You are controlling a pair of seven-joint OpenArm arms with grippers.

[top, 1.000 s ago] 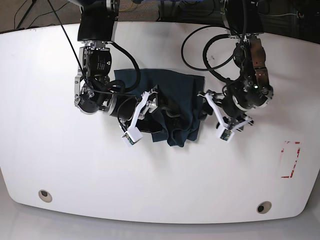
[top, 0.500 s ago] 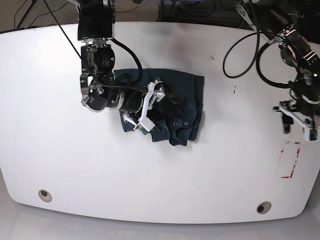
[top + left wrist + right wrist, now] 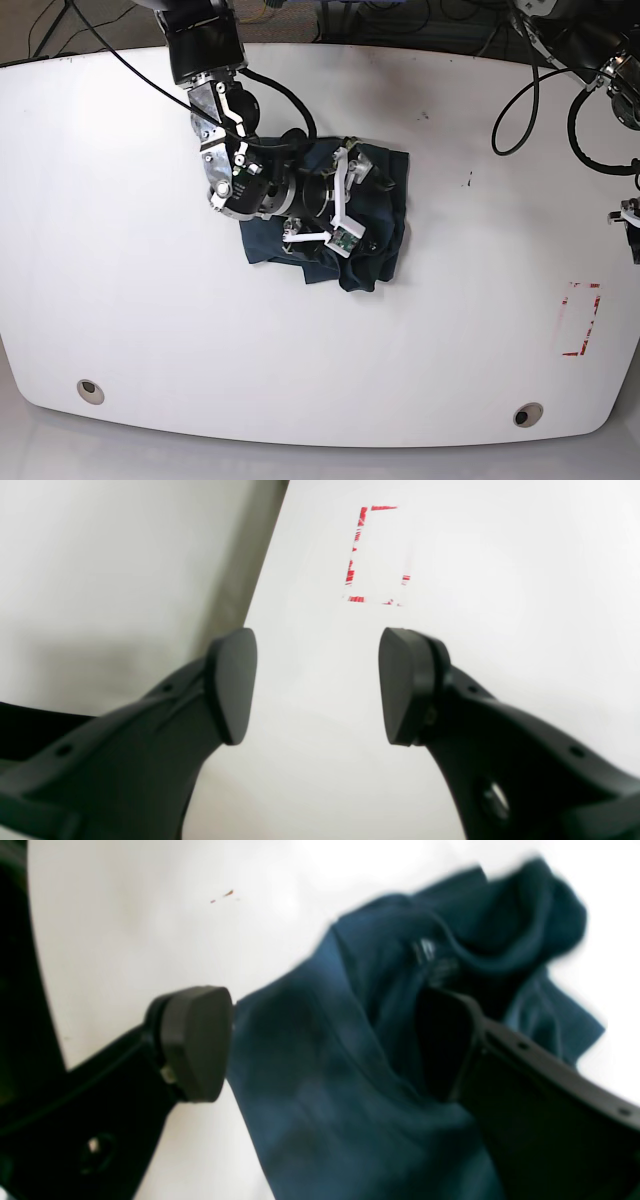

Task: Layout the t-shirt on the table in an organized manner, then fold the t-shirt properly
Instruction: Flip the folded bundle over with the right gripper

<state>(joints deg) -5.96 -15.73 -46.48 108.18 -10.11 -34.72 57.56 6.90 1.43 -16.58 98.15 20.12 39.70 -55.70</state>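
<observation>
Right claw over crumpled t-shirt (image 3: 375, 215)
Both claws gaped wide, holding nothing; the neck label (image 3: 425, 951) showed white print, too blurred to read.

Right arm reaches down from the table's far edge and bends at the elbow — its wrist lies low and turned sideways, with the right gripper (image 3: 325, 1040) spread wide, dark pads well apart, nothing pinched between them. Over on the other side, the left arm is pulled right out to the frame's edge, only its cabled upper links and a sliver of wrist showing in the base view. The left gripper (image 3: 317, 685) hangs open too — both fingers parted, nothing held.
</observation>
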